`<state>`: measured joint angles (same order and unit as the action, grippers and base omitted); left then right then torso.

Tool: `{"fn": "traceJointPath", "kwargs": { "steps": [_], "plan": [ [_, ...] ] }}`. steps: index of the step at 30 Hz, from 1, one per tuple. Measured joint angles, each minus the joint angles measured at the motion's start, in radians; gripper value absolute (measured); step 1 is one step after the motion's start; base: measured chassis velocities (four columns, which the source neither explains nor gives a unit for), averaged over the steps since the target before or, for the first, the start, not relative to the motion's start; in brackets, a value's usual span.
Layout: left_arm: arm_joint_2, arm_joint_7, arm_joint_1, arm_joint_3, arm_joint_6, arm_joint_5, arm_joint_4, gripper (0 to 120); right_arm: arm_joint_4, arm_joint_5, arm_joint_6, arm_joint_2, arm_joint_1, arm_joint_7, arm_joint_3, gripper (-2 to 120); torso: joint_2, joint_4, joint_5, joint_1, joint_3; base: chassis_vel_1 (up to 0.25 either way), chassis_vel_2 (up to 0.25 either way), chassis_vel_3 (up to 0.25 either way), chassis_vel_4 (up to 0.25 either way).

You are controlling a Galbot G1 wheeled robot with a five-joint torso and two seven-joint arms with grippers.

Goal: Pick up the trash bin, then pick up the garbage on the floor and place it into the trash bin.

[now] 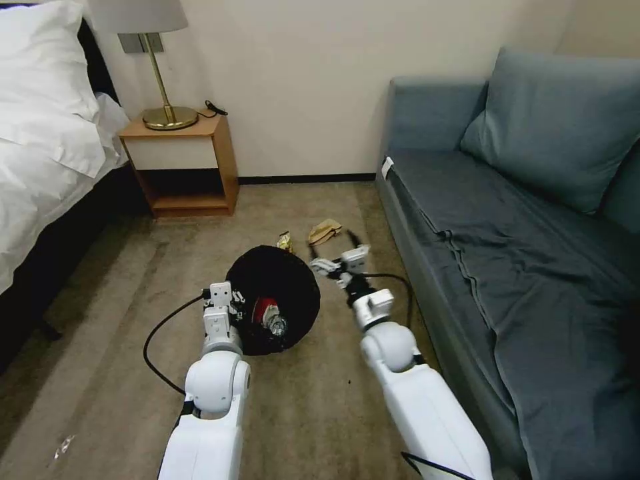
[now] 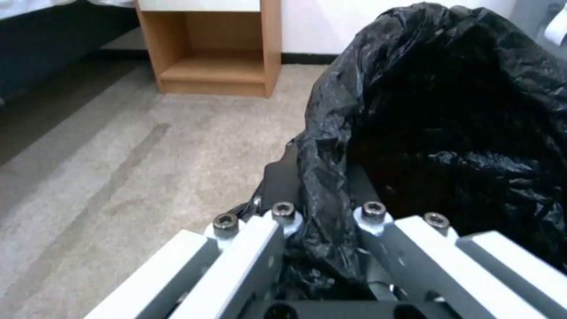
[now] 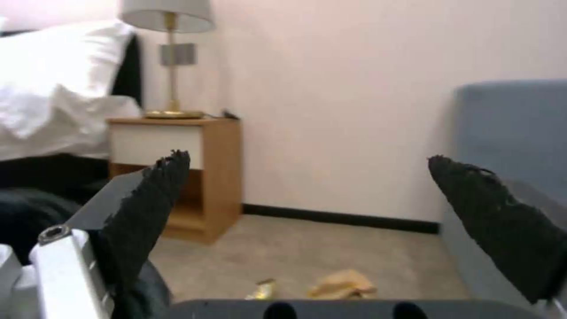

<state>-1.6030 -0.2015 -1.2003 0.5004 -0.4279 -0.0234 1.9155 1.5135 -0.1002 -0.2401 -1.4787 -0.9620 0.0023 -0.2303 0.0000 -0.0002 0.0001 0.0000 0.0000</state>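
The trash bin (image 1: 287, 287), lined with a crinkly black bag (image 2: 449, 115), hangs tilted toward me above the carpet. My left gripper (image 1: 241, 310) (image 2: 322, 177) is shut on its left rim. Inside the bin lie a red-and-white wrapper (image 1: 267, 310) and a clear bottle (image 1: 277, 326). Two pieces of garbage rest on the floor beyond it: a brown-gold snack wrapper (image 1: 285, 241) (image 3: 263, 288) and a crumpled tan paper (image 1: 325, 231) (image 3: 343, 283). My right gripper (image 1: 333, 250) (image 3: 307, 157) hovers high above the floor, well short of the tan paper, open and empty.
A grey-blue sofa (image 1: 507, 220) runs along the right, close to my right arm. A wooden nightstand (image 1: 183, 163) with a brass lamp (image 1: 167, 113) stands against the far wall. The bed (image 1: 47, 140) fills the left. A small clear scrap (image 1: 63, 445) lies at the lower left.
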Motion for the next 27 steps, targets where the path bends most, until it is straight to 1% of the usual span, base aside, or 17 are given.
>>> {"fn": "traceJointPath", "kwargs": {
  "steps": [2, 3, 5, 7, 9, 11, 15, 19, 23, 27],
  "plan": [
    [0.011, 0.004, 0.002, 0.015, 0.002, 0.012, 0.012, 4, -0.011, 0.028, -0.036, -0.005, -0.029, 0.005, -0.028, 100, 0.000, 0.0002, -0.0001, 0.000, 0.000, 0.000, 0.000, 0.000, 0.000],
    [0.011, 0.004, 0.002, 0.015, 0.002, 0.012, 0.012, 4, -0.011, 0.028, -0.036, -0.005, -0.029, 0.005, -0.028, 100, 0.000, 0.0002, -0.0001, 0.000, 0.000, 0.000, 0.000, 0.000, 0.000],
    [0.021, 0.010, 0.000, 0.025, 0.006, 0.019, 0.027, 4, -0.034, 0.065, -0.083, -0.013, -0.054, 0.002, -0.053, 100, 0.000, 0.0001, 0.0001, 0.000, 0.000, 0.000, 0.000, 0.000, 0.000],
    [0.028, 0.021, -0.008, 0.034, 0.010, 0.027, 0.040, 4, -0.041, 0.073, -0.096, -0.024, -0.072, -0.004, -0.064, 100, 0.000, 0.0000, -0.0001, 0.000, 0.000, 0.000, 0.000, 0.000, 0.000],
    [0.032, 0.025, -0.012, 0.040, 0.012, 0.031, 0.046, 4, -0.044, 0.073, -0.098, -0.031, -0.080, -0.008, -0.067, 100, 0.000, 0.0000, -0.0002, 0.000, 0.000, 0.000, 0.000, 0.000, 0.000],
    [0.038, 0.029, -0.021, 0.059, 0.019, 0.038, 0.055, 4, -0.057, 0.073, -0.106, -0.049, -0.091, -0.033, -0.074, 100, 0.000, 0.0002, -0.0002, 0.000, 0.000, 0.000, 0.000, 0.000, 0.000],
    [0.036, 0.034, -0.030, 0.074, 0.028, 0.041, 0.060, 4, -0.073, 0.071, -0.114, -0.054, -0.092, -0.049, -0.074, 100, 0.000, 0.0003, -0.0001, 0.000, 0.000, 0.000, 0.000, 0.000, 0.000],
    [0.032, 0.040, -0.054, 0.093, 0.041, 0.046, 0.073, 4, -0.096, 0.069, -0.130, -0.053, -0.089, -0.069, -0.076, 100, 0.000, 0.0002, -0.0002, 0.000, 0.000, 0.000, 0.000, 0.000, 0.000],
    [0.033, 0.040, -0.065, 0.106, 0.045, 0.049, 0.080, 4, -0.105, 0.063, -0.134, -0.049, -0.084, -0.080, -0.079, 100, 0.000, 0.0003, -0.0001, 0.000, 0.000, 0.000, 0.000, 0.000, 0.000],
    [0.033, 0.039, -0.067, 0.108, 0.045, 0.049, 0.082, 4, -0.106, 0.059, -0.135, -0.048, -0.083, -0.087, -0.081, 100, 0.000, 0.0003, -0.0002, 0.000, 0.000, 0.000, 0.000, 0.000, 0.000]
  ]
}}
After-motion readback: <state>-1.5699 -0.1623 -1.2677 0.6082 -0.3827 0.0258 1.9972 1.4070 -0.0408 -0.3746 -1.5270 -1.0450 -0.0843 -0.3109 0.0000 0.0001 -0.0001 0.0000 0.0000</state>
